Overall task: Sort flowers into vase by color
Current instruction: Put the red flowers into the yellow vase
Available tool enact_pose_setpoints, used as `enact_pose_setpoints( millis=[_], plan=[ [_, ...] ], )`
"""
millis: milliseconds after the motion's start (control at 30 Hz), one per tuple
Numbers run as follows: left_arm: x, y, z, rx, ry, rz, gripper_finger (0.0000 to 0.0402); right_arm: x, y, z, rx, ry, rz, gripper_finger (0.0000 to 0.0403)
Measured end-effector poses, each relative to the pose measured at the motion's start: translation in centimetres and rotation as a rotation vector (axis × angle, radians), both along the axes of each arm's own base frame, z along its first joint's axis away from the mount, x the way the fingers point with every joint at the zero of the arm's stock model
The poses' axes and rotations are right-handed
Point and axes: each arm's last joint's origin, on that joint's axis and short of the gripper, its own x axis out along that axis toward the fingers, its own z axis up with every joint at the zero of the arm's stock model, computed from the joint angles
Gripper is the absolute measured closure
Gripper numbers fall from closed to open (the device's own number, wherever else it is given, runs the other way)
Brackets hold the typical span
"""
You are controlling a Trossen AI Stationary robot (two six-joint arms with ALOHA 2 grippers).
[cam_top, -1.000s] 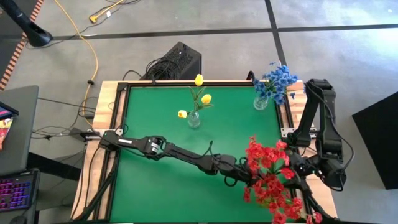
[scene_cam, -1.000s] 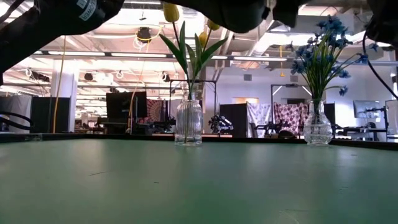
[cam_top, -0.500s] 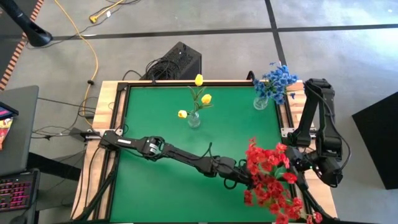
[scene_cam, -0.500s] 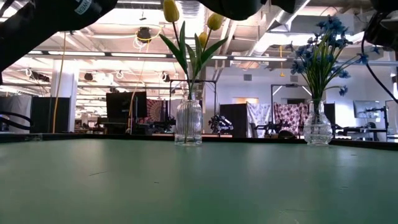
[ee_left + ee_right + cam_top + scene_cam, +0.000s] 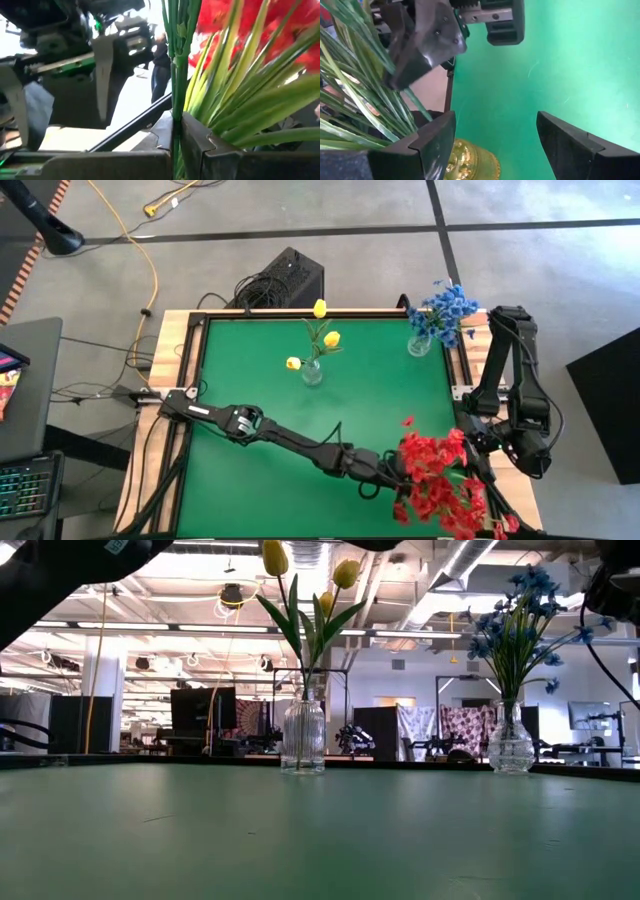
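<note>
Red bloom cluster (image 5: 437, 480), thin green stems | left pincer (image 5: 176, 145) clamped on them | right pincer (image 5: 492, 137) apart

A green counter (image 5: 250, 380), a black box (image 5: 290, 278) behind it, a yellow cable (image 5: 150, 275) on the floor, a keyboard (image 5: 22, 492).

a green-topped table (image 5: 260, 380) carries a glass vase of yellow tulips (image 5: 312, 370) mid-back and a vase of blue flowers (image 5: 420, 343) at its back right corner.
</note>
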Motion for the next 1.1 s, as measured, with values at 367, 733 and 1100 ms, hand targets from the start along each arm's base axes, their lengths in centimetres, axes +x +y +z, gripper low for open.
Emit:
enact_pose_setpoints(
  millis=[367, 733, 1100],
  plan=[
    [0.2, 0.6, -0.5, -0.032, 0.056, 0.109, 0.0401, 0.0, 0.0, 0.0, -0.001, -0.006, -0.005, 0.0097],
    [-0.1, 0.2, -0.8, -0.186, -0.005, 0.074, 0.0401, 0.1, 0.0, 0.1, 0.003, -0.027, -0.025, 0.0097],
    [-0.2, -1.3, -2.1, -0.225, -0.04, 0.045, 0.0401, 0.1, 0.0, 0.1, 0.011, -0.027, -0.025, 0.0097]
  ],
)
